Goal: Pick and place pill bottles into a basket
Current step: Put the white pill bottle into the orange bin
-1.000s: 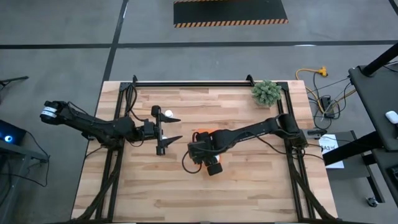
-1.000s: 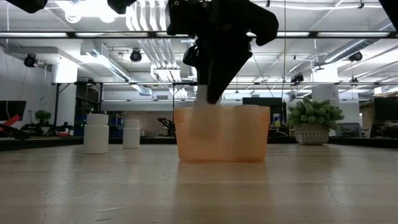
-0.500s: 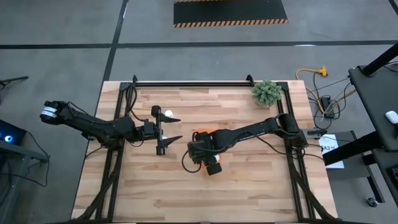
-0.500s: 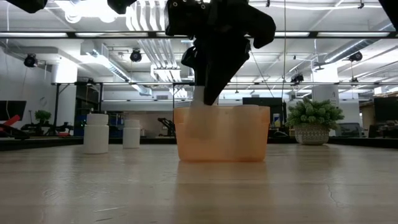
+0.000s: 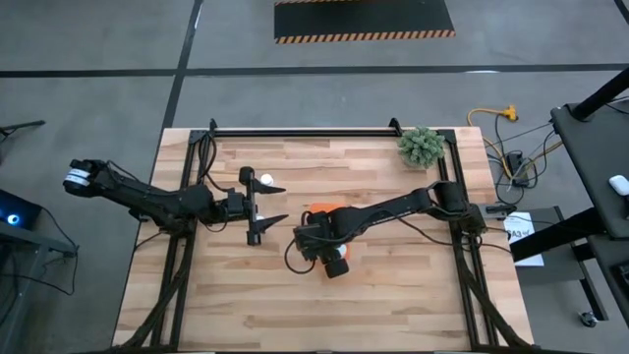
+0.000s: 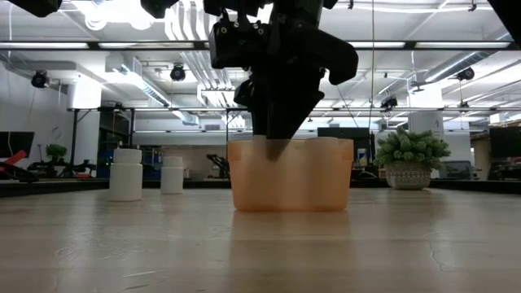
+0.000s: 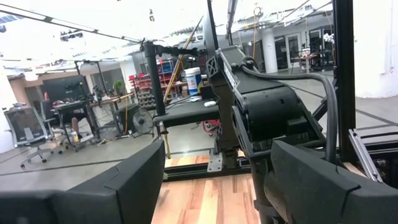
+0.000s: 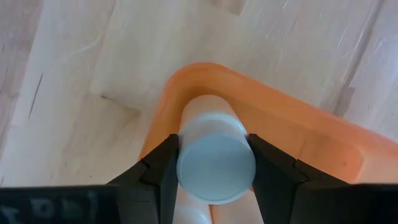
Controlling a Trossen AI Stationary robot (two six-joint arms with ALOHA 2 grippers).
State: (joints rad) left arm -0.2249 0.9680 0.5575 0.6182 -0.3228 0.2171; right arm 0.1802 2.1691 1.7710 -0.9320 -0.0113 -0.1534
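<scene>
Right gripper (image 8: 214, 180): over the basket's corner, fingers closed on the cap of a pill bottle (image 8: 216, 163) standing inside that corner
Basket (image 6: 291, 175): orange, on the table (image 5: 393, 285) near its middle, under the right arm
Left gripper (image 5: 272, 204): waiting left of the basket, fingers spread wide and holding nothing
Loose bottles (image 6: 126, 174): two upright, both (image 5: 265, 180) just beside the left gripper
Plant (image 5: 422, 146): far right corner

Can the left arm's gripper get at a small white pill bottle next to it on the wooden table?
Probably yes. The left gripper is open, with a small white pill bottle close by its far finger on bare wood. The right gripper, shut on another bottle, is over the orange basket, clear of that path.
</scene>
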